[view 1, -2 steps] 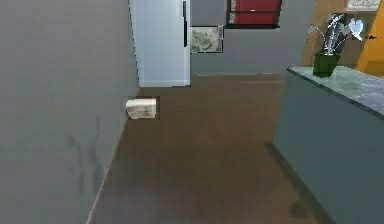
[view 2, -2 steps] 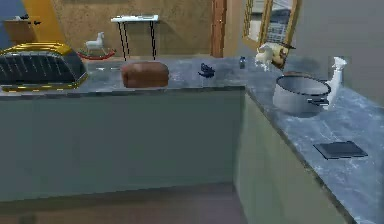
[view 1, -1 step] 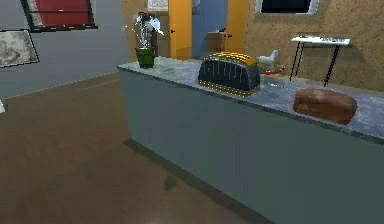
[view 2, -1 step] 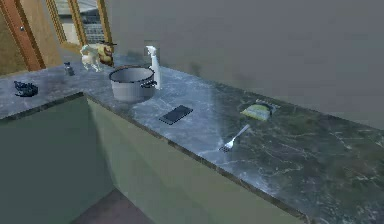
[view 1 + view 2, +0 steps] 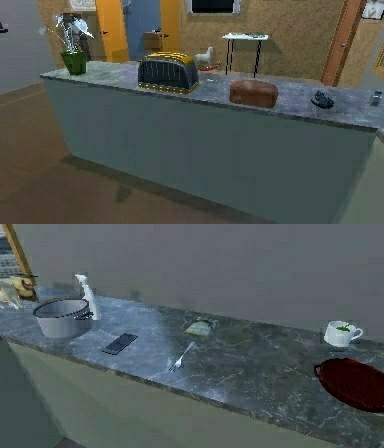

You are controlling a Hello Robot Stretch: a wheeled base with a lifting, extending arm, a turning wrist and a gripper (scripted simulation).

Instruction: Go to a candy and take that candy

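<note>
Candy unconfirmed | pale packet (image 5: 200,326) near fork (image 5: 181,356): risk of wrong pick, fork knocked | gripper state: cannot tell

I log this as a home kitchen: a stone counter (image 5: 110,78) with a toaster (image 5: 168,72) and a bread loaf (image 5: 253,93); a second counter (image 5: 250,354) with a pot (image 5: 62,318), a fork (image 5: 180,357) and a cup (image 5: 341,333).

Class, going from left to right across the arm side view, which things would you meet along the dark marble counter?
round grey metal pot → flat dark rectangular phone → thin silver fork → white ceramic mug
</note>
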